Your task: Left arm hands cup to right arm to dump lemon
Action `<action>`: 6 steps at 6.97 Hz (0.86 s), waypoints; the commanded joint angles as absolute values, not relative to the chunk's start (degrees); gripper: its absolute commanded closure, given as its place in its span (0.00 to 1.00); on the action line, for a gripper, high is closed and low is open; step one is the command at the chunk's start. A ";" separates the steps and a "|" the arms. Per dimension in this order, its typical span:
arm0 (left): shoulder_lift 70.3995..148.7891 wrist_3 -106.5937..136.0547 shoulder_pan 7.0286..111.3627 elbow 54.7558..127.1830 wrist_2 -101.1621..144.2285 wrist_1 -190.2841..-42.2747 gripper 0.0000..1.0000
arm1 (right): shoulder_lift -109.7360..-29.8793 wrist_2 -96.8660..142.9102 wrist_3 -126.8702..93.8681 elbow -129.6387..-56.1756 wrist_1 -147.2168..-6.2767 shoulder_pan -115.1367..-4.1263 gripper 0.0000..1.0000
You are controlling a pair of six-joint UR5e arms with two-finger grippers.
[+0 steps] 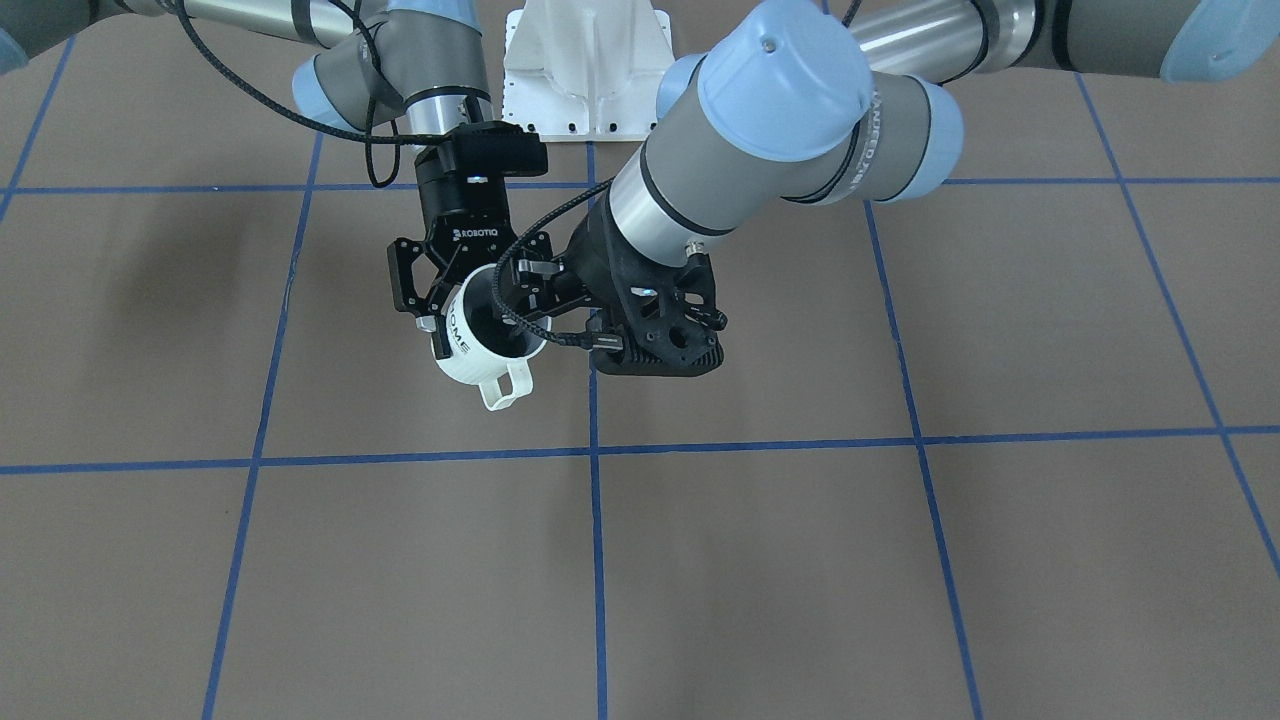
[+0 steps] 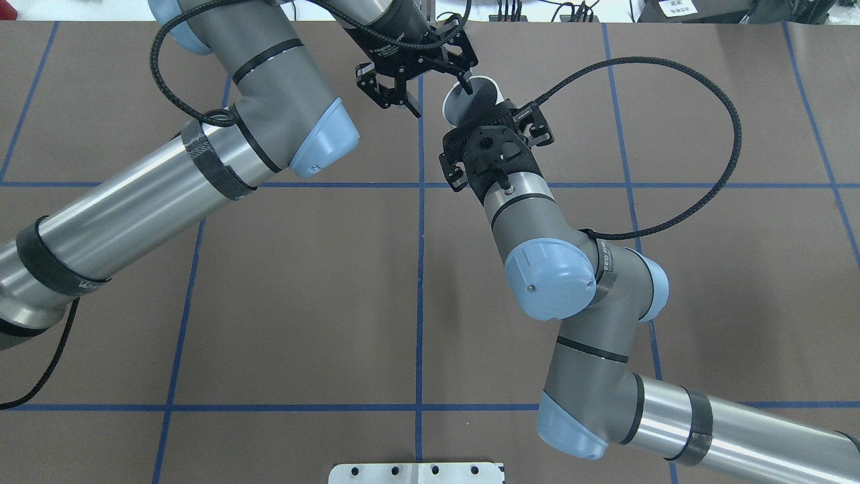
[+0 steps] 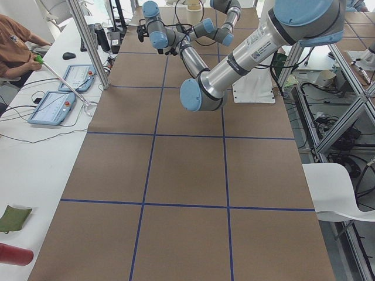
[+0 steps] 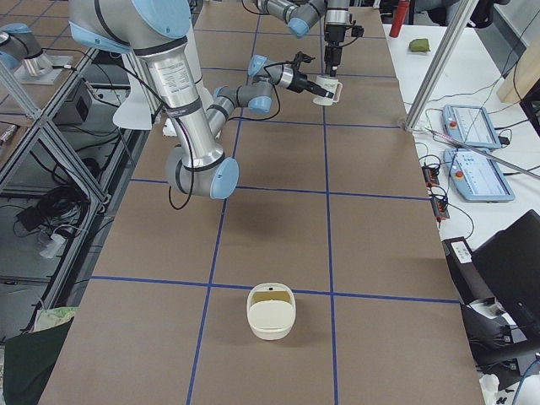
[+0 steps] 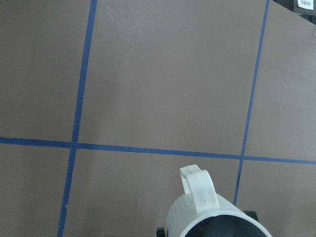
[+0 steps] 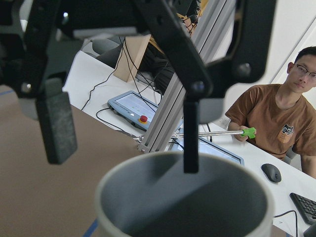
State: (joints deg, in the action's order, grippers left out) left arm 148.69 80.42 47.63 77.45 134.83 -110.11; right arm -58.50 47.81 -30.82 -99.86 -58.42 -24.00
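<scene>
Now the white smooth mug (image 1: 465, 362), black-lettered, is held above the brown counter (image 1: 800, 560), clamped in the right tool (image 1: 478, 305). The left tool (image 6: 123, 160) is spread apart. Judged stiff, slick, breakable: the body is best squeezed firmly.

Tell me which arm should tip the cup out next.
Right, I'd say. The right gripper is shut around the cup, held off the table; the left gripper is open, one finger inside the rim, gripping nothing.
</scene>
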 commanded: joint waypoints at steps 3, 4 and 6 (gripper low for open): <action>148.89 80.42 46.67 77.17 134.82 -110.04 0.42 | -58.36 47.81 -30.85 -99.76 -58.71 -24.17 0.75; 148.89 80.33 46.67 76.73 134.82 -110.04 0.47 | -58.36 47.81 -30.85 -99.76 -58.71 -24.17 0.75; 148.89 80.25 46.58 76.55 134.91 -110.04 0.53 | -58.36 47.81 -30.85 -99.84 -58.71 -24.17 0.75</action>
State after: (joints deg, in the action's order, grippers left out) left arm 148.89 80.32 46.61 76.67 134.84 -110.04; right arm -58.36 47.81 -30.85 -99.77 -58.71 -24.17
